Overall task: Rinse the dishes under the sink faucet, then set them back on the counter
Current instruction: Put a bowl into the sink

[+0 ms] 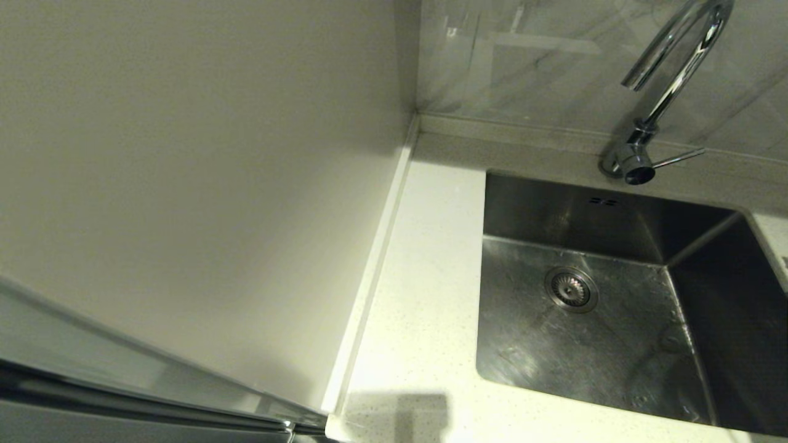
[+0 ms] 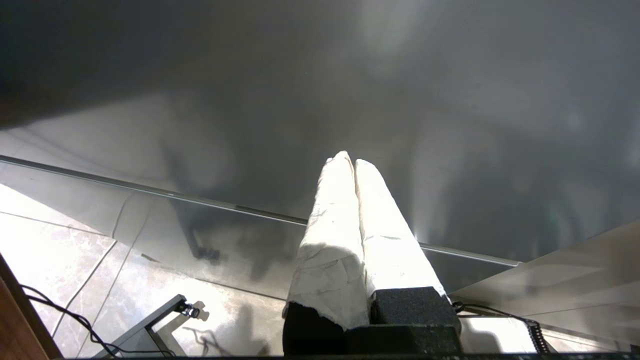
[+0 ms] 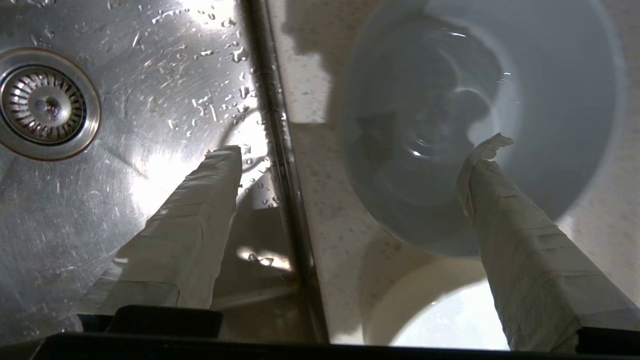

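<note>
Your right hand [image 3: 350,150] hangs wide open over the sink's [image 3: 125,75] edge: one finger [image 3: 200,210] above the wet steel basin, the other [image 3: 520,240] over a bowl [image 3: 550,90] standing mouth-up on the desk [image 3: 320,200], not visibly touching it. A second bowl's rim [image 3: 430,305] shows beside it. The faucet [image 1: 668,80] arches toward the sink. Your left hand [image 2: 354,162] is parked, fingers pressed together, holding nothing.

The right tool [image 3: 360,150] hangs spread over the sink [image 3: 125,150] edge, one finger above a white bowl [image 3: 550,75].
</note>
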